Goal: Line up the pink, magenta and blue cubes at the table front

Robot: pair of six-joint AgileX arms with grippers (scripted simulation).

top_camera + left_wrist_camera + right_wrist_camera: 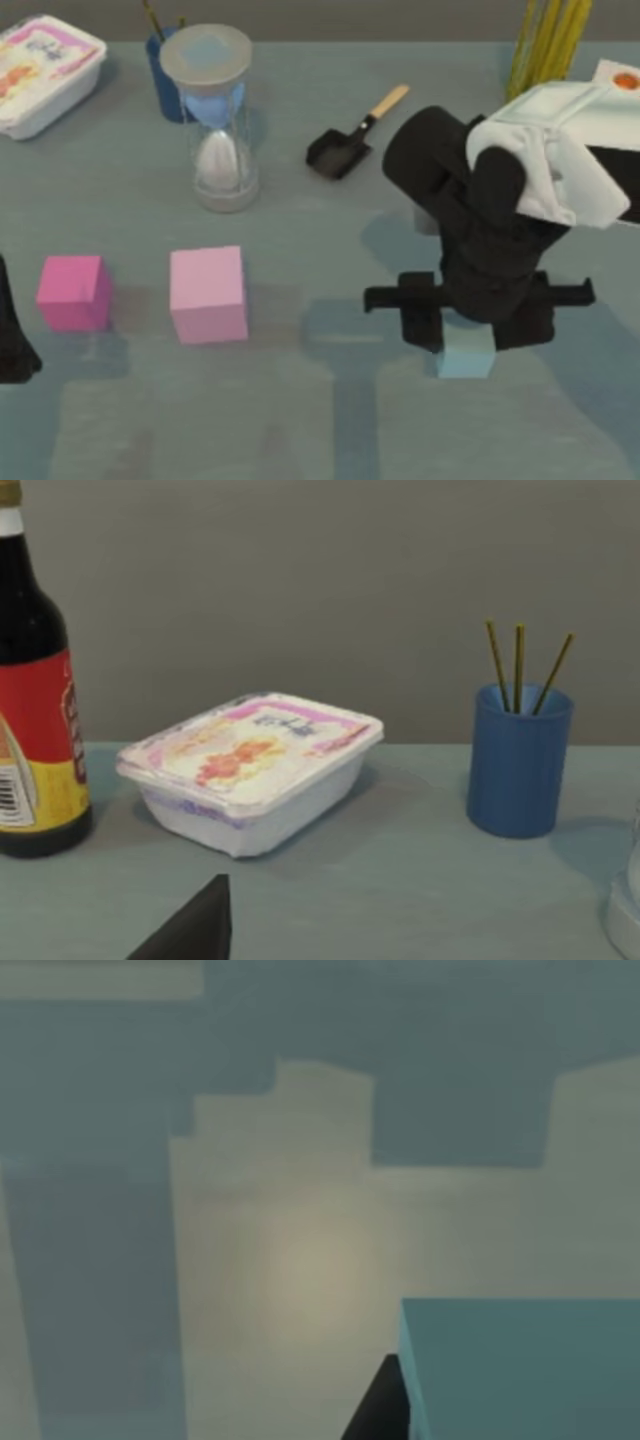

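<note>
A magenta cube (72,292) stands at the table's (300,420) front left, and a larger pink cube (208,295) sits just right of it with a small gap between. Towards the front right, the small blue cube (465,358) is between the fingers of my right gripper (467,335), which is shut on it from above. In the right wrist view a dark fingertip (380,1405) presses against the side of the blue cube (520,1370). My left gripper (12,335) is parked at the left edge, open, with one fingertip (205,925) showing.
At the back stand an hourglass (222,120), a blue pencil cup (163,78), a white food tub (40,70), a small black shovel (350,140), yellow sticks (545,40) and a white box with an orange dot (620,78). A sauce bottle (35,700) stands at far left.
</note>
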